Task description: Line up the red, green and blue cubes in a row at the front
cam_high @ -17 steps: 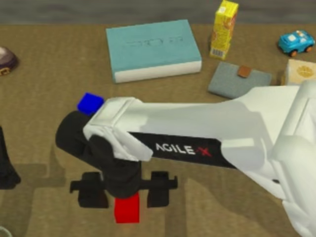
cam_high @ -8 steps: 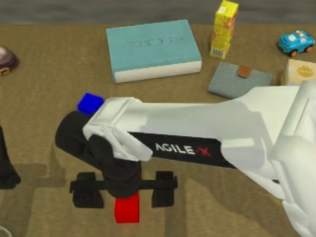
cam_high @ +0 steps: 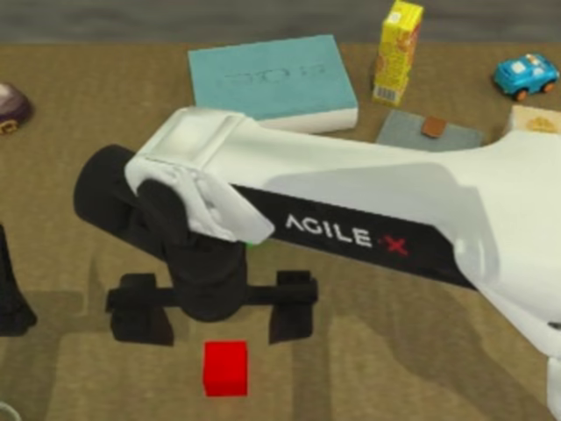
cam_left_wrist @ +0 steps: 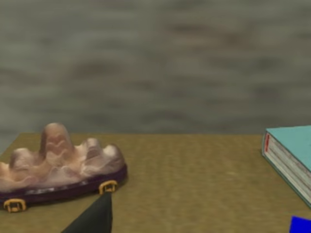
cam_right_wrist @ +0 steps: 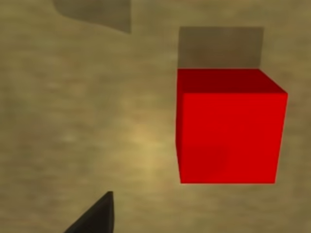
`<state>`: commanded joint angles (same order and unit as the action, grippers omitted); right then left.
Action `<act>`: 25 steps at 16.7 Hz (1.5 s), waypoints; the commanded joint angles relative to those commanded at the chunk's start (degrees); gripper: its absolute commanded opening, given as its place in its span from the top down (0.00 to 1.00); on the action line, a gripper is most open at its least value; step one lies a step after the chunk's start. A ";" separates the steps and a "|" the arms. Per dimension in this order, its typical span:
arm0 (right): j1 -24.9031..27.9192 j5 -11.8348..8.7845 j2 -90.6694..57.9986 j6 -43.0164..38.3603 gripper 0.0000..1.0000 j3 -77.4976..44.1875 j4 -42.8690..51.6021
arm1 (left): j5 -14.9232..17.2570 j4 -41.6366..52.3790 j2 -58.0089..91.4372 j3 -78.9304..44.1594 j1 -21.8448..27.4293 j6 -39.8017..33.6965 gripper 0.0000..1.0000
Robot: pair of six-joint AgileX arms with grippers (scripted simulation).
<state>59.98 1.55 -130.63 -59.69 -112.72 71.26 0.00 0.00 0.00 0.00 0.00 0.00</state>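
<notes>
The red cube rests on the table near the front edge, left of centre. Above and just behind it hangs my right gripper, open, with nothing between its fingers; the right wrist view shows the red cube standing free on the cloth. In the top view my right arm hides the blue cube, but a corner of the blue cube shows in the left wrist view. A green sliver peeks out from under the arm. My left gripper is parked at the left edge, open.
A teal book lies at the back, with a yellow carton, a grey wallet, a blue toy car and a cream box to its right. A rock ornament sits at the far left.
My right gripper's fingers spread wider and the gripper rose off the red cube, which stays on the table. The raised arm now covers the blue cube in the top view.
</notes>
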 joint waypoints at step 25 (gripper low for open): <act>-40.29 7.64 91.87 42.50 0.00 77.00 -43.40 | 4.24 66.07 100.90 -86.78 24.64 19.53 0.00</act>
<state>19.69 9.19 -38.76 -17.18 -35.72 27.86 4.24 66.07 100.90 -86.78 24.64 19.53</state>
